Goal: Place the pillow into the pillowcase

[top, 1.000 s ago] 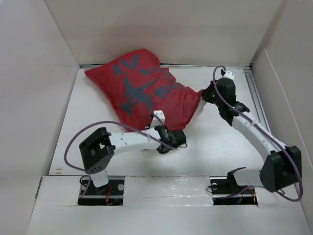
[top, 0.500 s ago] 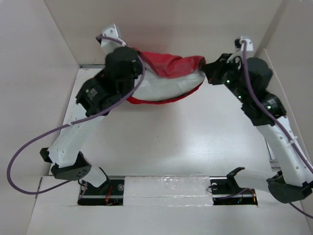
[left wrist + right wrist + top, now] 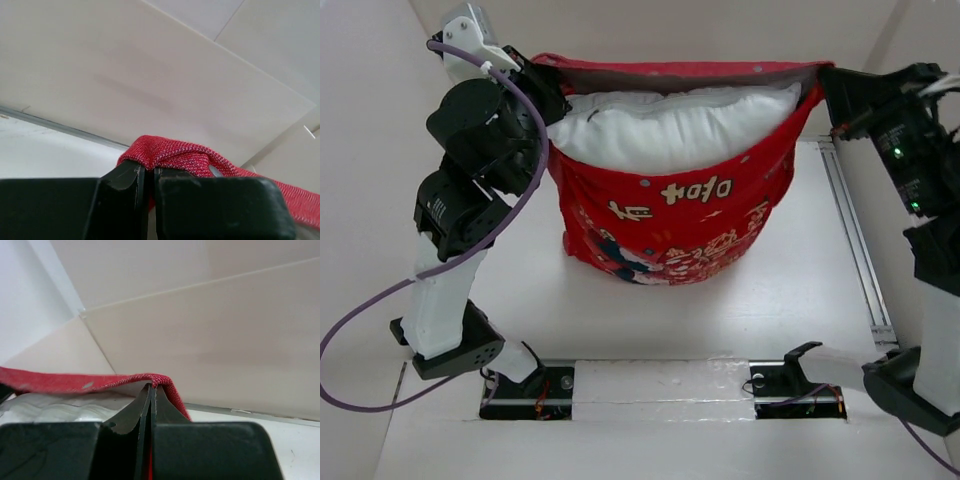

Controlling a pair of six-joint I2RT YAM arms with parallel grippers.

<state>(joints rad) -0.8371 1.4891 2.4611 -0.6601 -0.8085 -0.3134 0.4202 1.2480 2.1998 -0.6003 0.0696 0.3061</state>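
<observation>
Up over the counter, the left fingers and right fingers are pinched shut on the pillowcase mouth corners, pillow hanging inside with its top showing. If one thin pinch slips, that side drops and the pillow could roll out.

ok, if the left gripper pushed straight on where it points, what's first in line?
The pillowcase, whose hem the left gripper is shut on. Past that comes the white enclosure wall, with nothing else between in the wrist view. How far off the wall is stays unclear.
</observation>
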